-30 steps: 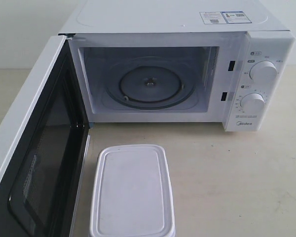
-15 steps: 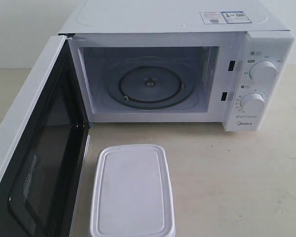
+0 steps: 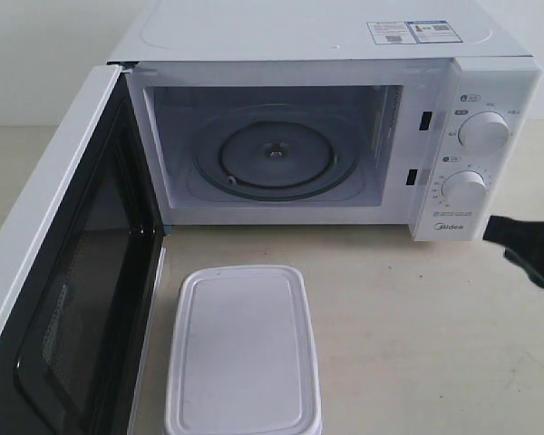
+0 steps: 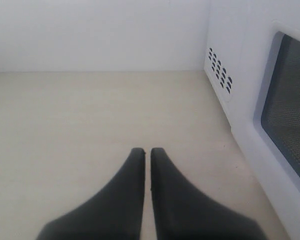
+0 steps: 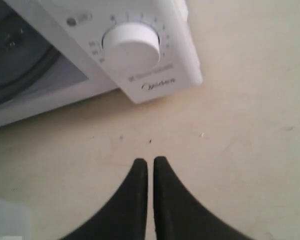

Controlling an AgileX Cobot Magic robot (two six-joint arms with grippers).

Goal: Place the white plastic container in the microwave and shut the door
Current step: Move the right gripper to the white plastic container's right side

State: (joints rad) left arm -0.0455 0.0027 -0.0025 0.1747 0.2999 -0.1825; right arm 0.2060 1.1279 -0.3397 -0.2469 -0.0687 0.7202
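The white plastic container [image 3: 243, 349] lies flat on the table in front of the microwave [image 3: 326, 127], lid on, untouched. The door [image 3: 68, 272] stands swung wide open at the left, baring the glass turntable [image 3: 276, 160]. My right gripper [image 3: 517, 249] shows at the exterior view's right edge, below the lower knob [image 3: 463, 188]; in its wrist view the gripper [image 5: 150, 162] is shut and empty over bare table, with the knob [image 5: 131, 47] and a corner of the container [image 5: 5, 222] in sight. My left gripper [image 4: 146, 151] is shut and empty beside the door's outer face [image 4: 285, 110].
The beige table [image 3: 417, 335] stretches to the right of the container. A pale wall [image 4: 90, 35] runs behind the table. The microwave's side vent holes [image 4: 220, 70] show in the left wrist view.
My right gripper has come into the exterior view from the right edge, near the microwave's lower right corner. The container, door and microwave have not moved.
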